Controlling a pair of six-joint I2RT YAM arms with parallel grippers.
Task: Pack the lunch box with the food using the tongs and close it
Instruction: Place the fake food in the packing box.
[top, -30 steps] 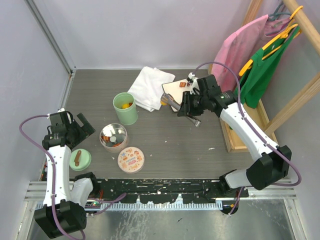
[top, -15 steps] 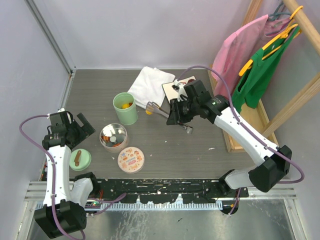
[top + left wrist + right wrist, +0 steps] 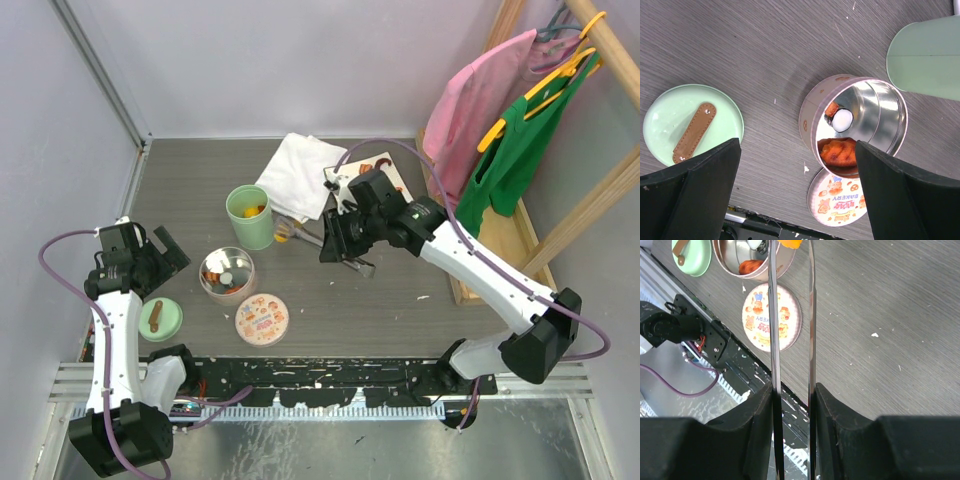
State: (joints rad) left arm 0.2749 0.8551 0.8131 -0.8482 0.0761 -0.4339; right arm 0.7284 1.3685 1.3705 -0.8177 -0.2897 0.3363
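Swung left mid-carry, the right fingers (image 3: pixel 757 435) grip the tongs (image 3: pixel 772 340), an orange piece (image 3: pixel 790 243) at their tips. Next, probably: centre over the tin (image 3: pixel 885 115) and release. The left fingers (image 3: pixel 695 195) hang open.

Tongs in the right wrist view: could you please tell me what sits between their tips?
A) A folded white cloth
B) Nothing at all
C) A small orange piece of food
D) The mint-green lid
C: a small orange food piece shows between the two arms of the tongs at their far end, at the picture's top edge.
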